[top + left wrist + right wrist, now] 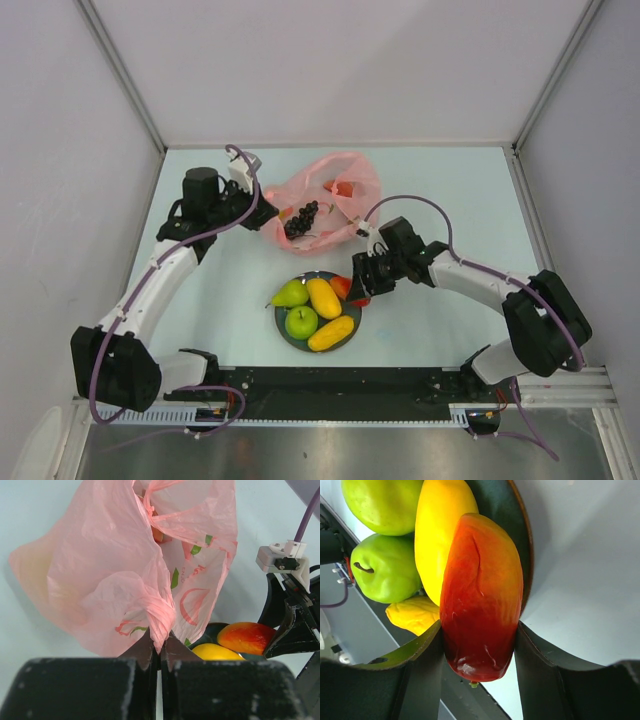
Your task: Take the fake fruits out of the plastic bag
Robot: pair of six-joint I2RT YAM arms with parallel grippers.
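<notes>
From above, the left gripper (pixel 252 192) is pinched shut on the bag (pixel 335 185), with the grapes (pixel 300 220) close by its fingers; the right gripper (pixel 360 285) holds the red fruit (pixel 343 287) at the plate (pixel 292 340) rim. Left wrist: twisted film clamped between the jaws. Right wrist: the fruit is squeezed crosswise, pear (pixel 380 505) (and apple (pixel 385 567)) beyond the fingertips; I'd lower it beside them before releasing.

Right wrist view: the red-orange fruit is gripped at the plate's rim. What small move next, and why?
Probably open the right hand and let the red-orange fruit drop onto the dark plate: it hangs over the rim beside the yellow fruit, while the left hand pinches the pink bag.
</notes>
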